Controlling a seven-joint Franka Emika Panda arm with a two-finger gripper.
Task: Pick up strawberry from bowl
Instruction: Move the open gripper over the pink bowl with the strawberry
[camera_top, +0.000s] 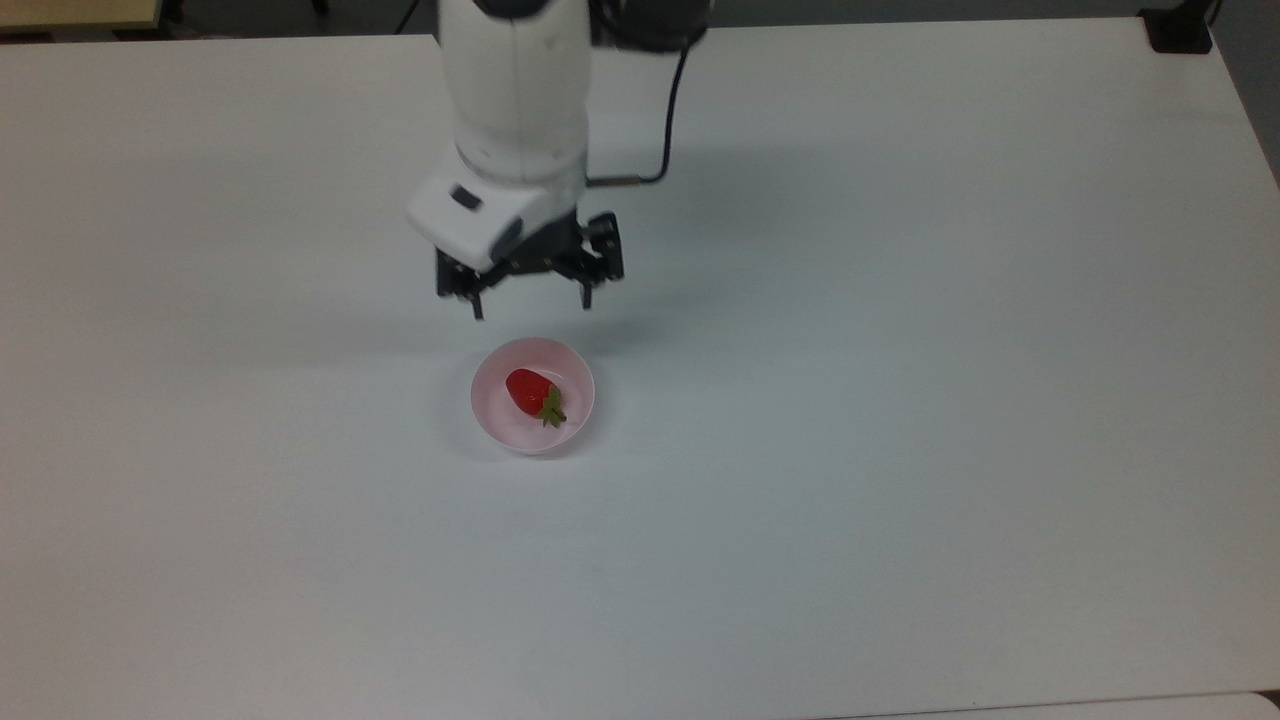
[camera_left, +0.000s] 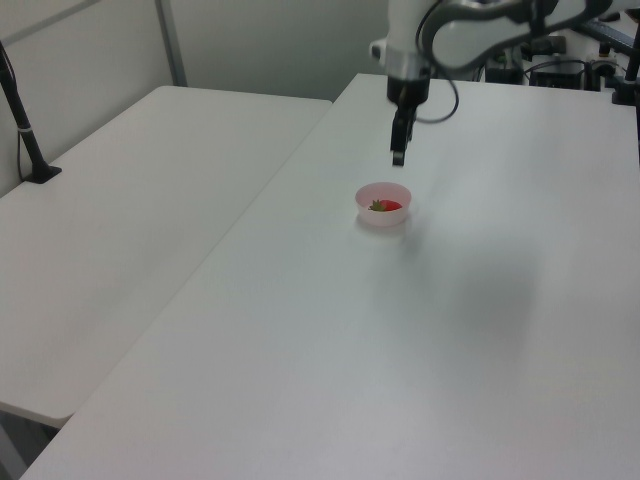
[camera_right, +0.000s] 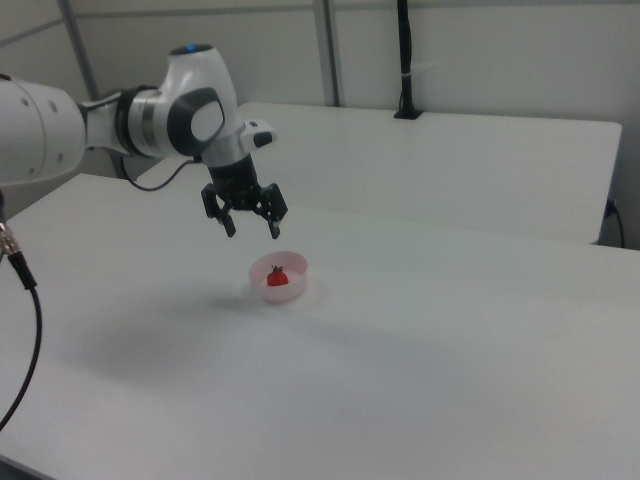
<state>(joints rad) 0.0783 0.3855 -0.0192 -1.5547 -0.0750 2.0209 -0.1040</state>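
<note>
One strawberry (camera_top: 528, 390) in bowl (camera_top: 578, 420); spread tool (camera_top: 531, 308) hangs above.

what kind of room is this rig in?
Likely a robotics lab or office bench: plain white tables pushed side by side, partition walls behind, a black clamp-on pole, and one arm over a lone bowl.

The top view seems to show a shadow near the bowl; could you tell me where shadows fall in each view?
Top view: a soft arm shadow darkens the table just above and right of the bowl. Left view: a faint diffuse shadow lies right of the bowl. Right view: a dim patch spreads left of it, under the gripper.
</note>
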